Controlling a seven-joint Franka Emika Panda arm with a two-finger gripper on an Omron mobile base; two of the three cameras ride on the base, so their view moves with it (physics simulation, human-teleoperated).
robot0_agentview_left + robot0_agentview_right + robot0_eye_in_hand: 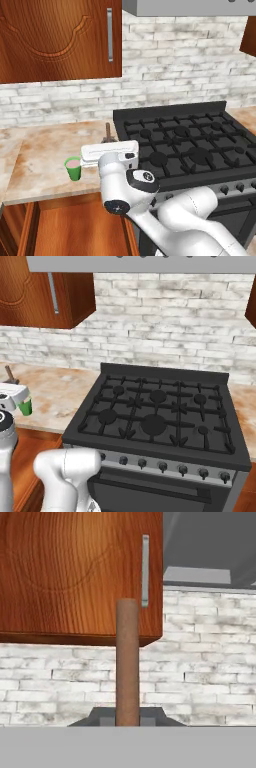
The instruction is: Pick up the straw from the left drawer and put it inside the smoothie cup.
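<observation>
Jaws clamped on the straw (pixel 127 662), one finger either side of its lower end; in the hand view it rises straight up out of the gripper (pixel 127 722), held near one end with most of its length free above. In the left base view the free end (pixel 107 131) pokes up just behind the white hand, roughly upright over the counter (pixel 45 150).

Handling, judged: one thin rigid stick, very light, so grip load is trivial. The risk is pivot or slip between the pads, since the surface looks smooth and round. An end grip leaves a long free length, good for insertion, but the tip will swing with any wrist roll. It does not appear to sag or bend.

The smoothie cup (pixel 73 168) stands on the counter just beside the hand, to its left and lower, apart from the straw. Small, green, narrow mouth; likely easy to tip if the straw pushes sideways on its rim.

Below and nearer the base: the left drawer (pixel 75 230), pulled out, with bare wood bottom visible.

Count: straw 1, cup 1, open drawer 1. To the right of the gripper: stove (pixel 155 411), 1. Overhead: wall cabinet (pixel 55 40), with 1 handle.
</observation>
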